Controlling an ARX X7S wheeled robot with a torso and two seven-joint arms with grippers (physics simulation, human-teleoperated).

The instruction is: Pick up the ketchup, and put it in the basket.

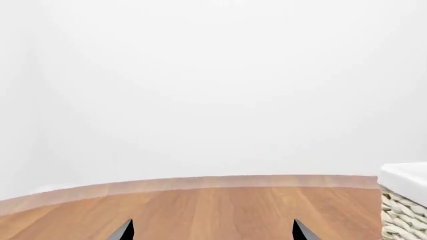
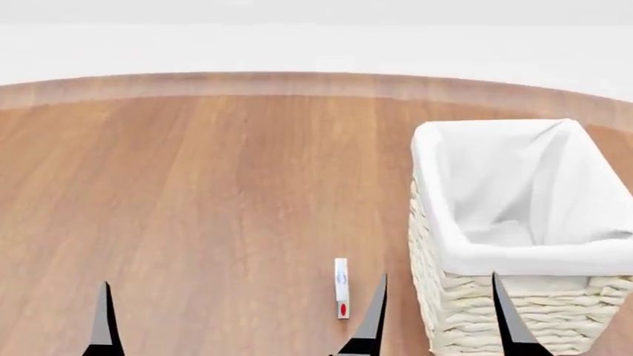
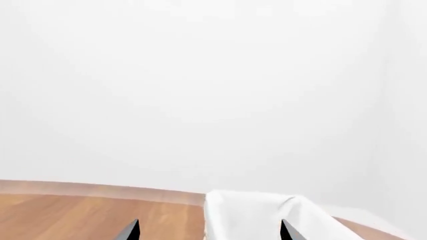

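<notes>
Left hand [image 2: 233,326] is seen only as one dark fingertip at the bottom edge of the head view, and as two in the left wrist view, set wide apart with nothing between them. Right hand [image 2: 440,315] is likewise seen as two dark tips, spread apart; in the head view they fall either side of the near left corner of the basket [image 2: 465,297], but whether they touch it cannot be told. Nothing is gripped by either hand. The basket, cream wicker with a white cloth liner folded over the rim, is stood on the wooden counter [image 2: 198,193] toward the right; only white liner is seen inside it. The small white-red ketchup is seen on the counter just left of the basket, between the left hand's tip and the basket wall. The ketchup is not seen in either wrist view. In the left wrist view a corner of the basket is caught at the frame edge.
</notes>
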